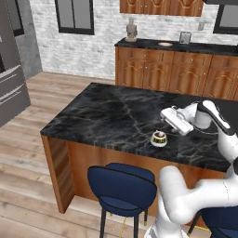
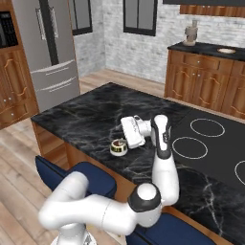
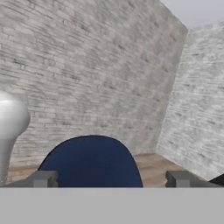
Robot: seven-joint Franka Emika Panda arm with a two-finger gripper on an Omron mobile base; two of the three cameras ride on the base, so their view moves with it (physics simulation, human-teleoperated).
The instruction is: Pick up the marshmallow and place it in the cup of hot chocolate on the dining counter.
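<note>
The cup of hot chocolate (image 1: 159, 138) (image 2: 118, 146) stands near the front edge of the dining counter (image 1: 107, 116) (image 2: 81, 119), a small white cup with dark liquid. A small pale bit seems to lie in the liquid; it is too small to tell whether it is the marshmallow. My gripper (image 1: 164, 115) (image 2: 126, 129) (image 3: 113, 179) hovers just above and beside the cup, turned sideways, and is open. Its fingertips (image 3: 43, 178) stand wide apart with nothing between them.
Blue stools (image 1: 122, 186) (image 3: 92, 162) stand at the counter's front side below the cup. Cooktop rings (image 2: 198, 139) mark the counter to the right. A steel fridge (image 2: 48, 52) stands far left, and the wooden kitchen cabinets (image 1: 176, 69) line the brick wall.
</note>
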